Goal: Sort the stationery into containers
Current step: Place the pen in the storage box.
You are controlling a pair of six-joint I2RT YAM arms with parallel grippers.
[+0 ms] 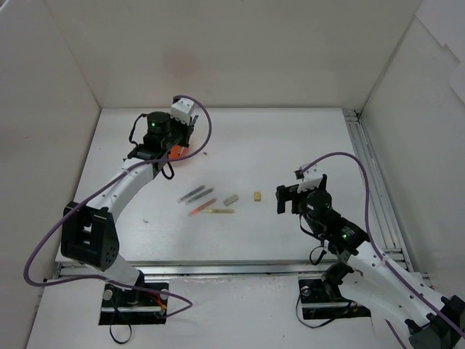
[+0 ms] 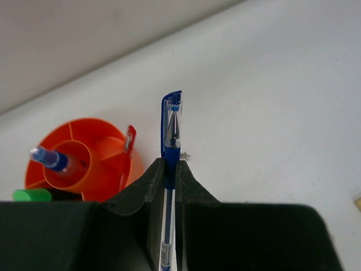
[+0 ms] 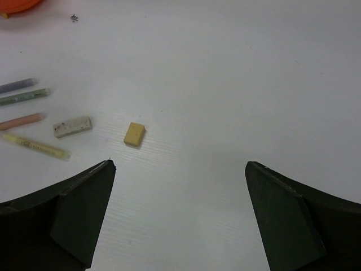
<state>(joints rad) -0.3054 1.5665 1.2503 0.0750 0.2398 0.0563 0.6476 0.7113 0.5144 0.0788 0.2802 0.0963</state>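
Observation:
My left gripper [image 2: 170,164] is shut on a blue pen [image 2: 172,121], whose capped end sticks out past the fingertips above the white table. Just left of it stands the orange organizer [image 2: 134,168], also seen in the top view [image 1: 175,152]. It holds a clear blue-capped tube [image 2: 51,159], a red pen [image 2: 130,139] and a green-capped item [image 2: 31,195]. My right gripper [image 3: 179,165] is open over bare table, with a beige eraser [image 3: 134,134] just ahead to its left. A grey eraser [image 3: 72,126] and several thin pens [image 3: 25,96] lie further left.
White walls enclose the table on three sides. A metal rail [image 1: 370,182] runs along the right edge. The loose stationery lies in a cluster mid-table [image 1: 207,202], between the two arms. A small dark speck [image 3: 74,18] lies near the organizer.

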